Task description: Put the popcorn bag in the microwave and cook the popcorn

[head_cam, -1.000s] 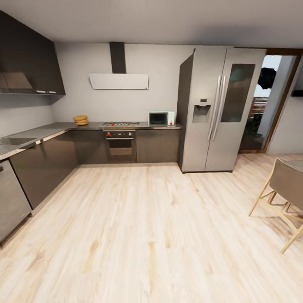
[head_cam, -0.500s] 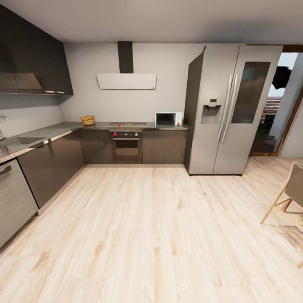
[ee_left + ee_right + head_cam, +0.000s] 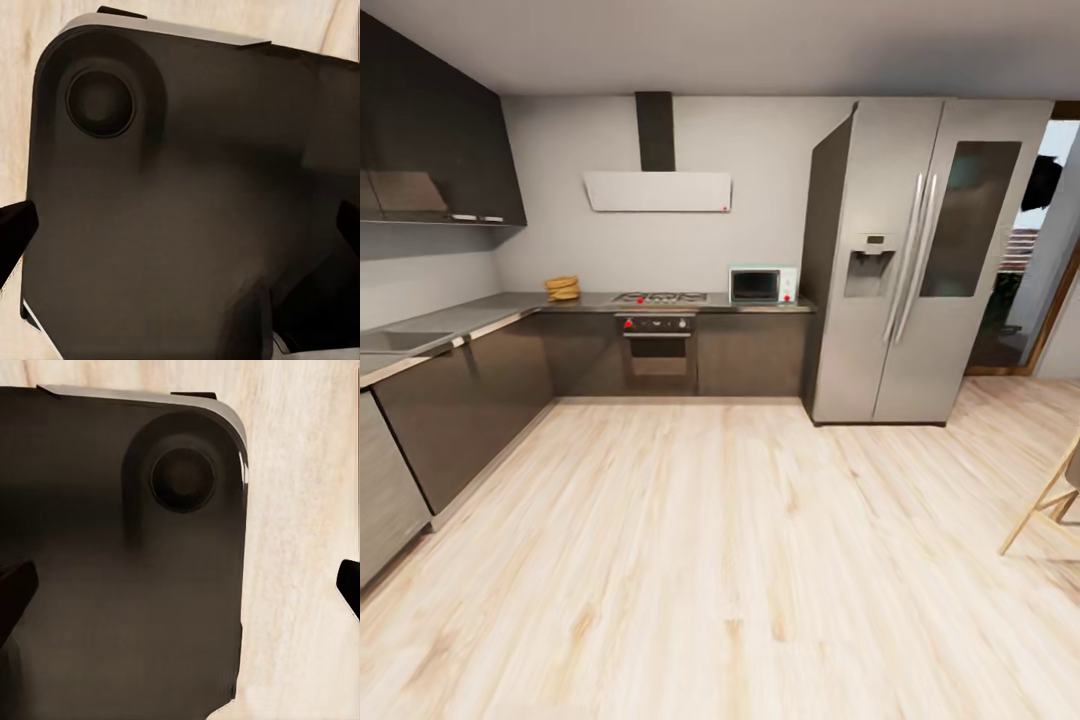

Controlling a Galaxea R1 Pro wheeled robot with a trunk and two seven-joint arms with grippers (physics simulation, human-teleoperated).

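Facing kitchen, popcorn bag (image 3: 562,288) on countertop (image 3: 480,312), microwave (image 3: 763,284) beyond, both pincers spread.

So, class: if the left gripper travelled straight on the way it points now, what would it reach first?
Judging by the left wrist view, the left gripper would most likely first meet the dark rounded body, apparently the robot's own base, with the wood floor beyond. Depth is unclear.

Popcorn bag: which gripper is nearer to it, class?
Probably left, narrowly. Both the left gripper and right gripper hang over the floor by the robot's base, far from the popcorn bag across the room, left of centre.
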